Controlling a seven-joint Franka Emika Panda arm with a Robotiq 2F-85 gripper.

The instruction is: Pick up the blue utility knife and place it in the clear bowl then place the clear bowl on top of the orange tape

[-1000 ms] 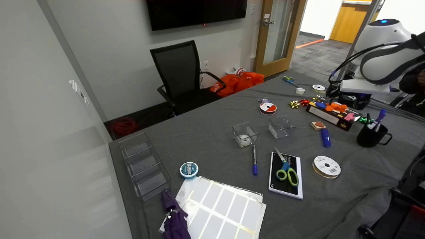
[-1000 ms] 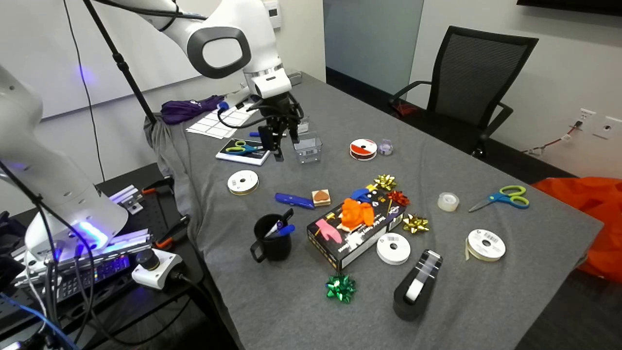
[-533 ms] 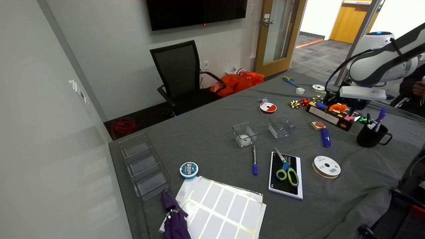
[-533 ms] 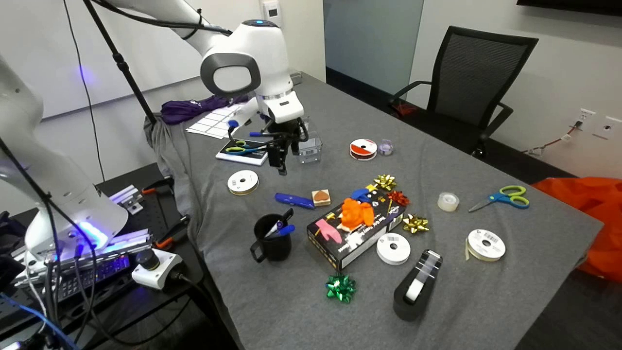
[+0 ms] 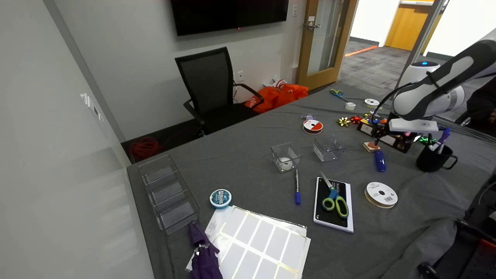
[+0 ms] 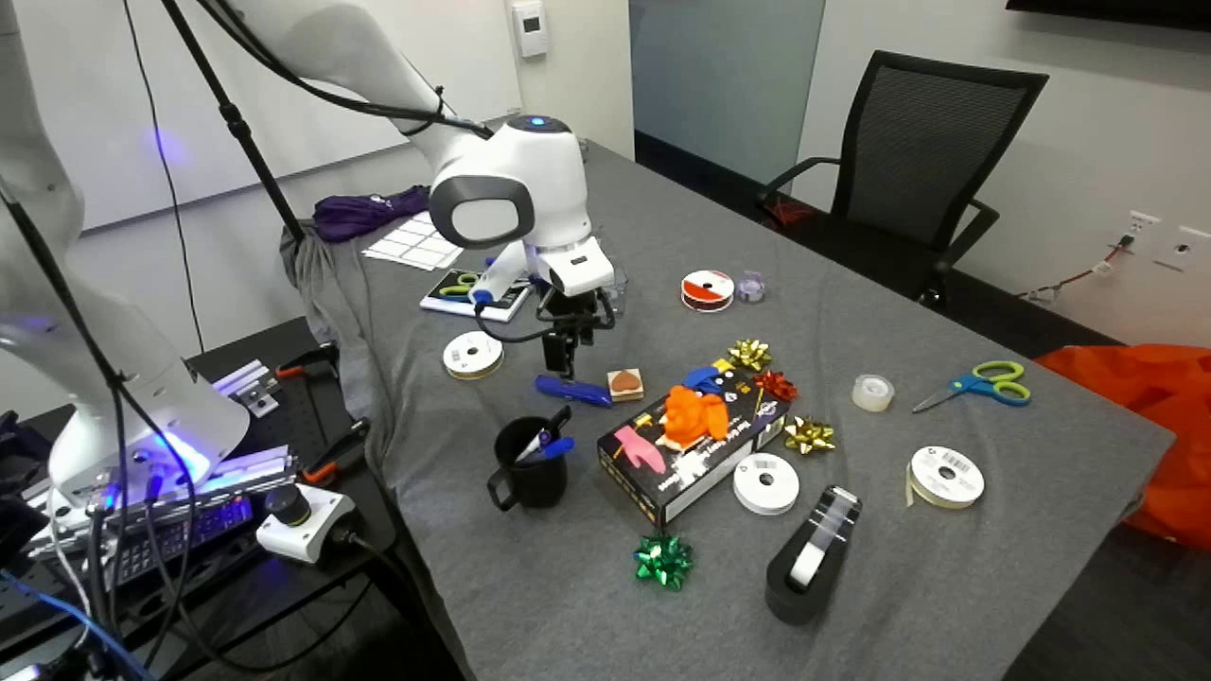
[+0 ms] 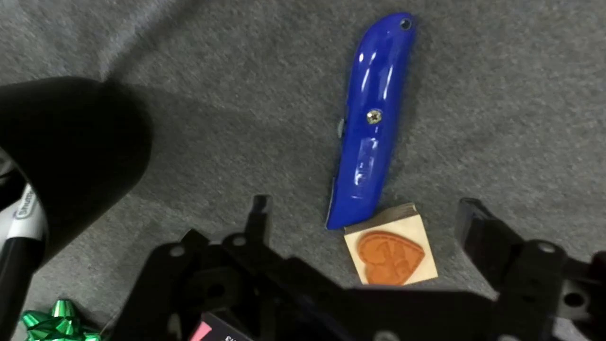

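Note:
The blue utility knife (image 7: 371, 128) lies on the grey cloth in the wrist view, its lower end touching a wooden stamp. It also shows in both exterior views (image 5: 380, 161) (image 6: 571, 390). My gripper (image 7: 365, 203) is open and empty above the stamp and the knife's lower end, one finger to each side, touching neither. It also shows in an exterior view (image 6: 571, 356). The orange tape, a red-and-white roll (image 5: 313, 126), lies flat farther off (image 6: 707, 291). No round clear bowl shows; two square clear containers stand nearby, one clear container (image 5: 328, 150) partly behind the arm in an exterior view.
The wooden stamp (image 7: 390, 251) has an orange heart. A black mug (image 6: 532, 463) with pens and a black box (image 6: 695, 435) stand close to the knife. The second clear container (image 5: 286, 157) holds a white roll. A notebook (image 5: 334, 204) with scissors and a ribbon roll (image 5: 381, 194) lie nearby.
My gripper has moved almost straight down, to above the knife and stamp. It stays open. The objects have not moved.

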